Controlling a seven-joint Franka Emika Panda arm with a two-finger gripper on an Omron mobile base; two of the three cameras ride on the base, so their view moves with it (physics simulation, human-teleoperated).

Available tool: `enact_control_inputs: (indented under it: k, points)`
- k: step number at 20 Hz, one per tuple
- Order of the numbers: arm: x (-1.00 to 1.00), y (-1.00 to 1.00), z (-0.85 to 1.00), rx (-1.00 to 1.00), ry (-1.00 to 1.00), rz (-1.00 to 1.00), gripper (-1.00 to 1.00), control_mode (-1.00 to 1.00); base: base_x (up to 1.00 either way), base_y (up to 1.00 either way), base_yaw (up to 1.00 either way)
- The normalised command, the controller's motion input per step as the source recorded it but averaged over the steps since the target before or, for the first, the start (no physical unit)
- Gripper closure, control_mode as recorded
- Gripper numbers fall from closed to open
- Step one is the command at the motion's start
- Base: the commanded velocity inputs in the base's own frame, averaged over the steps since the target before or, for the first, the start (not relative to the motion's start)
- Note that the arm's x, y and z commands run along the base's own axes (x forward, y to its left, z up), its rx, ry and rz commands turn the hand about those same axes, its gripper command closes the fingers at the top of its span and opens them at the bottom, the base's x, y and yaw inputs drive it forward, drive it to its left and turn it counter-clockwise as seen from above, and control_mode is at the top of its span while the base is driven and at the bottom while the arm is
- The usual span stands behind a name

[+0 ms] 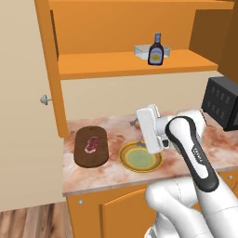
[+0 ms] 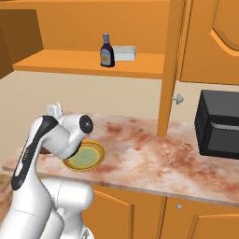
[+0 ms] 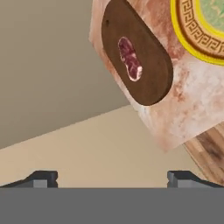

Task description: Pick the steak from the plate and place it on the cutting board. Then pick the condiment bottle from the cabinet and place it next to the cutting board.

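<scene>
Marbled tabletop (image 1: 186, 155) is being shared by the plate (image 1: 140, 159) and, just beside it, the cutting board (image 1: 91, 147), on which the steak (image 1: 92, 144) is being carried. The claw (image 3: 112, 178) is being held wide, gripping nothing. Farther back, the condiment bottle (image 1: 156, 49) is being kept upright on the cabinet (image 1: 125, 62) shelf, before a clear tray (image 1: 142, 50); a black microwave (image 2: 218, 123) is being seen rightward.

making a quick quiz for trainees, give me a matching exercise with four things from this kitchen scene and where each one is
Things:
1. steak
2. plate
3. condiment bottle
4. gripper

Places or states:
A. on the cabinet shelf, by a clear tray
B. open, holding nothing
C. on the cutting board
D. empty on the counter, beside the board

Pairs: 1-C, 2-D, 3-A, 4-B
</scene>
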Motion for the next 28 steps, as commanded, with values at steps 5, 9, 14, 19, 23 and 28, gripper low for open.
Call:
enact_control_inputs:
  k: [5, 9, 14, 19, 23, 28]
  points:
    - [-0.01, -0.28, 0.16, 0.23, 0.12, -0.17, -1.0, -1.0, 0.0, 0.0, 0.0]
    - [0.0, -0.27, 0.07, 0.21, 0.22, -0.18, -1.0, -1.0, 0.0, 0.0, 0.0]
    - [0.0, -0.18, 0.0, 0.21, 0.26, -0.17, -1.0, -1.0, 0.0, 0.0, 0.0]
    - [0.0, -0.07, 0.0, 0.19, 0.27, -0.13, -1.0, -1.0, 0.0, 0.0, 0.0]
    - [0.02, -0.01, 0.01, 0.19, 0.23, -0.07, -1.0, -1.0, 0.0, 0.0, 0.0]
    - [0.09, 0.0, 0.02, 0.2, 0.13, -0.04, -1.0, -1.0, 0.0, 0.0, 0.0]
